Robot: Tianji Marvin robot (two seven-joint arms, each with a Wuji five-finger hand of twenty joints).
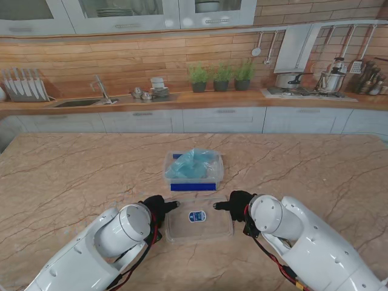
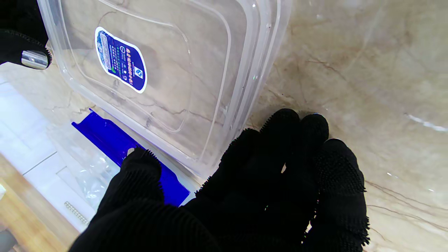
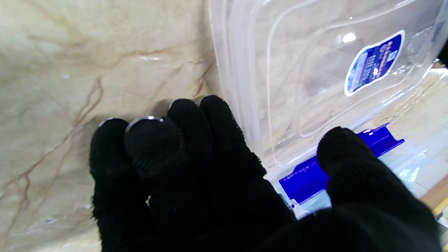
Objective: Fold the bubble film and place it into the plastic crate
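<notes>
Bubble film (image 1: pixel 193 163) lying bunched inside the plastic crate (image 1: pixel 194 186), clear lid (image 1: pixel 199 225) resting just nearer me, left hand (image 1: pixel 156 209) and right hand (image 1: pixel 236 205) flanking it, fingers loosely together, gripping nothing

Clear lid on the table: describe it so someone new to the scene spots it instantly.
On the marble table, find the plastic crate in the middle, holding the blue bubble film. The lid lies flat just nearer to me than the crate, between the left hand and right hand. Like the crate, it is see-through, but it is shallower and carries a small blue-and-white sticker at its centre.
</notes>
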